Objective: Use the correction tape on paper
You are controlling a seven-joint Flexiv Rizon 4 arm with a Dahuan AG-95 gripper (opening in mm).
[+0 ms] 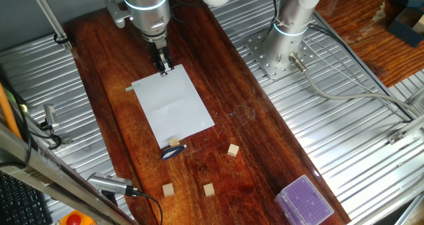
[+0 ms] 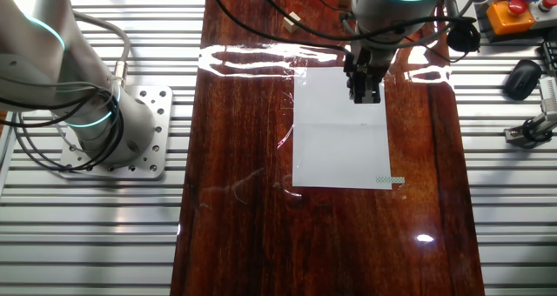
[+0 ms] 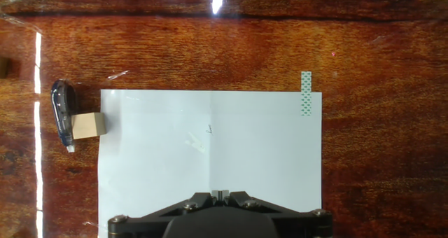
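**Mia:** Where is the small dark blue teardrop-shaped plastic correction tape [image 1: 173,151]?

**Ben:** It lies on the shiny brown wooden table [image 1: 265,139], just off one short edge of the plain white sheet of paper [image 1: 173,106]. A little tan wooden cube [image 3: 88,124] sits right against it, between the tape and the paper's edge.

**Mia:** And the robot's black two-finger gripper [image 1: 163,67]?

**Ben:** It is over the middle of the paper, between the two short edges. So the tape is well apart from the gripper, with about half the sheet between them. In the hand view the tape [image 3: 63,114] is off to the left side.

**Mia:** Which way does the tape point?

**Ben:** Its long side runs along the paper's short edge, not toward the gripper. I think the gripper must go across the sheet, and maybe turn, to pinch the tape across its thin middle (the cube next to it could get in the way).

**Mia:** Is the gripper holding anything?

**Ben:** No. The fingers are pressed nearly together with nothing between them, and they do not touch the paper.

**Mia:** What is that small green-and-white strip of tape [image 3: 306,93]?

**Ben:** It sticks one paper corner down to the table.
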